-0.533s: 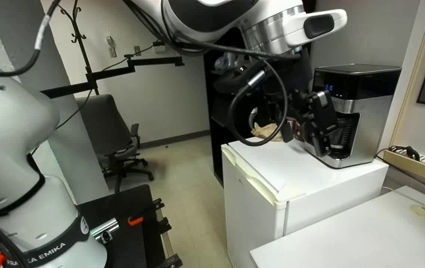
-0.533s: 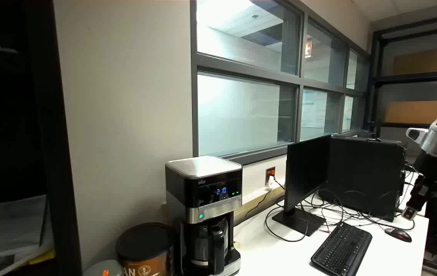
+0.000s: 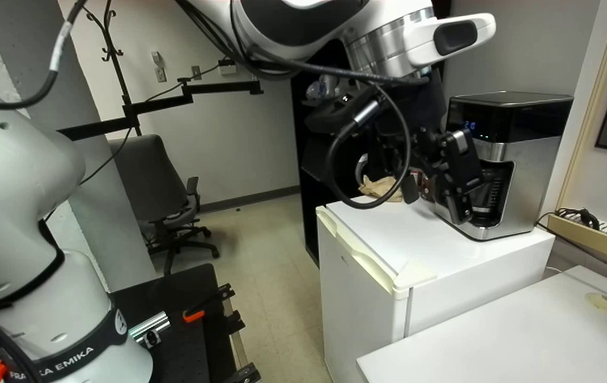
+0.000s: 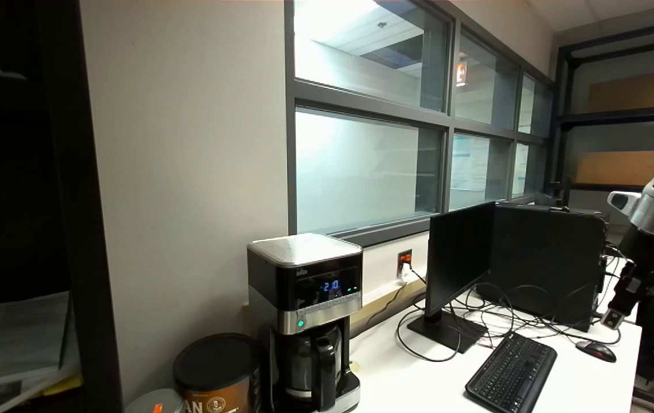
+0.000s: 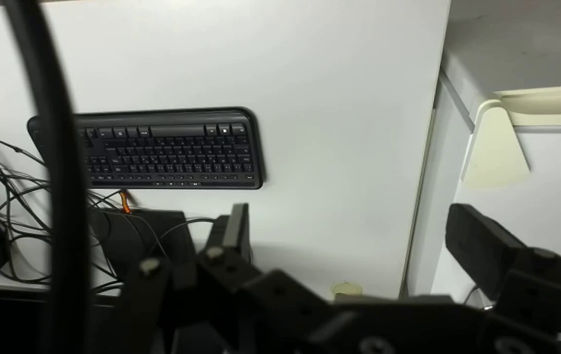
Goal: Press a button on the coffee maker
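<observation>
The coffee maker is a boxy black and silver machine with a flat top and a dark glass carafe. It stands upright on a small white fridge [image 3: 473, 266] in both exterior views [image 3: 534, 181] [image 4: 272, 281]. Its front has a blue lit display [image 4: 331, 285], a strip of small buttons and a green lit button [image 4: 301, 323]. My gripper [image 3: 436, 205] is open and empty, pointing down. In an exterior view it overlaps the machine's front, but in an exterior view [image 4: 612, 319] it hangs well apart from it. In the wrist view the open fingers [image 5: 349, 216] hold nothing.
A white desk [image 3: 521, 340] adjoins the fridge, with a keyboard [image 4: 513, 370], monitor [image 4: 458, 264], mouse [image 4: 596, 351] and tangled cables. A black-lidded can [image 4: 218, 361] stands beside the coffee maker. A tan object [image 3: 380, 187] lies on the fridge. A cable loops beside my gripper.
</observation>
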Controlling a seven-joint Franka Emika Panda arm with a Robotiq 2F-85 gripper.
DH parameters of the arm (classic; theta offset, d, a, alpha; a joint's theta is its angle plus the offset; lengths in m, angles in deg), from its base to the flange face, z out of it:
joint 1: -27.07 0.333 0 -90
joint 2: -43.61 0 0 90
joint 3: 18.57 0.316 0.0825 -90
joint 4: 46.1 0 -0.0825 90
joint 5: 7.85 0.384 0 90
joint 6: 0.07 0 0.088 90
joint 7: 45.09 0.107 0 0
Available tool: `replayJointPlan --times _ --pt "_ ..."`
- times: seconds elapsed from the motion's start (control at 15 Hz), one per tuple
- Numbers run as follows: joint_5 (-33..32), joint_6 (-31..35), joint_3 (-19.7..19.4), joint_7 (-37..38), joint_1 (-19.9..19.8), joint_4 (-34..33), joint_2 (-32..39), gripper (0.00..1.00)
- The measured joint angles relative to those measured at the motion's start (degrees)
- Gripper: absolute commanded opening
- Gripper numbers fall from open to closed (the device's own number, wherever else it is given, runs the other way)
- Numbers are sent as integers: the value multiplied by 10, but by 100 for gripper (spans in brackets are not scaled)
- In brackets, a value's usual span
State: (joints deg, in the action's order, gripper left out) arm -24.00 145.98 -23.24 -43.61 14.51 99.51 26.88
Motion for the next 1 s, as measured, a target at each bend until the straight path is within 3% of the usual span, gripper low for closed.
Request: replayJointPlan --times 0.6,1.0 --pt "0 0 5 -8 14 -8 10 100" --pt "-5 -2 28 -24 46 -62 68 100"
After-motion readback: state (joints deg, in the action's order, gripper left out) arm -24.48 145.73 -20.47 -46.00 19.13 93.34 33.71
